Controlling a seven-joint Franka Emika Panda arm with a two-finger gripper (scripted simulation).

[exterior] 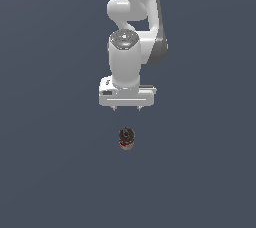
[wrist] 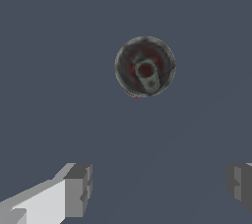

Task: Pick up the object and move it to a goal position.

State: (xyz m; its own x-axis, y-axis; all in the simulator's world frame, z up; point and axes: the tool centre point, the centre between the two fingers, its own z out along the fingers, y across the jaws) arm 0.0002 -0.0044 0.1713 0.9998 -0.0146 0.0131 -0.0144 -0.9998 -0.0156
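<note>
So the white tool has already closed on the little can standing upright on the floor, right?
Not quite. The tool is open and apart from the can, which does stand upright on the floor. The wrist view shows its fingers spread wide with nothing between them.

Plain dark blue-grey floor (exterior: 50, 172), evenly lit.

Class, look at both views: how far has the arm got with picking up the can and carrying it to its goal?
Done: nothing yet. The can stands upright on the floor, untouched. In hand: the claw hangs open near it, fingers spread wide, the can out ahead rather than between them. Left: centring, lowering, gripping, lifting and carrying; no goal marker shows.
</note>
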